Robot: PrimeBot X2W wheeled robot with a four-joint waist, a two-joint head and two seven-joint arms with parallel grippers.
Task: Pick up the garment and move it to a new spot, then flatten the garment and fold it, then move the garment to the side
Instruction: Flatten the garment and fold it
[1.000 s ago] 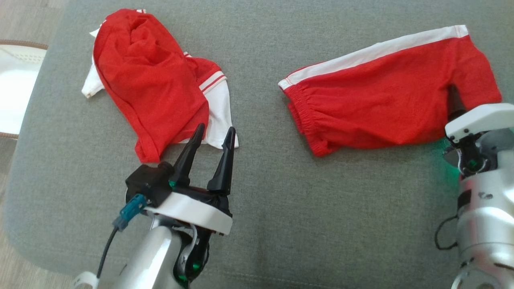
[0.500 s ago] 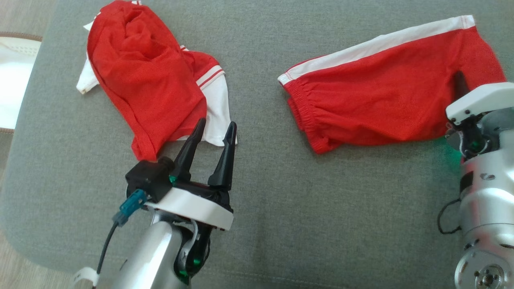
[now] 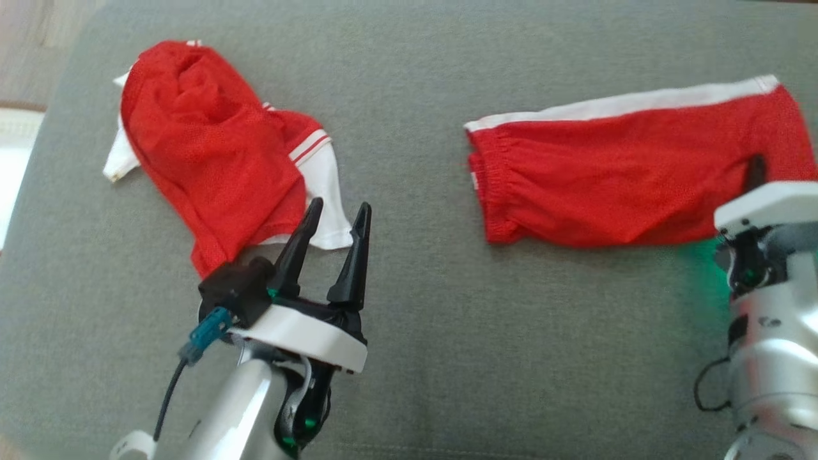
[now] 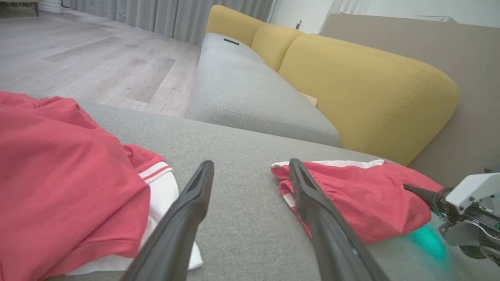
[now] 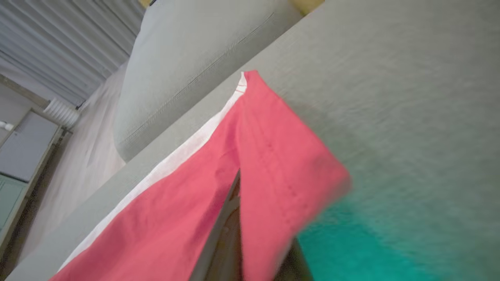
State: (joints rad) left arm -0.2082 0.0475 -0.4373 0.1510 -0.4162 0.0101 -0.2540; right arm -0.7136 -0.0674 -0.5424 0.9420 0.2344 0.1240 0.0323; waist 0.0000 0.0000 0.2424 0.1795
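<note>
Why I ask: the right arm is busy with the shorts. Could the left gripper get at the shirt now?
Probably yes: the left gripper, jaws open, sits at the near hem of the shirt, with nothing between them.

The grey upholstered seat [image 3: 422, 358] has a coarse woven cover. Off its left edge, pale wood-plank floor [image 4: 90, 58] runs back across the room. Past the seat's edge stands a sofa [image 4: 254, 97] with a grey seat and mustard-yellow back cushions [image 4: 363, 93]. A small dark object [image 4: 231, 41] lies on the sofa's seat, too small to identify. Grey curtains [image 4: 164, 15] hang to the floor at the far end, with a white ribbed radiator [image 5: 62, 111] beside them. A taupe panel [image 4: 449, 50] rises behind the sofa. The light is soft and even.
</note>
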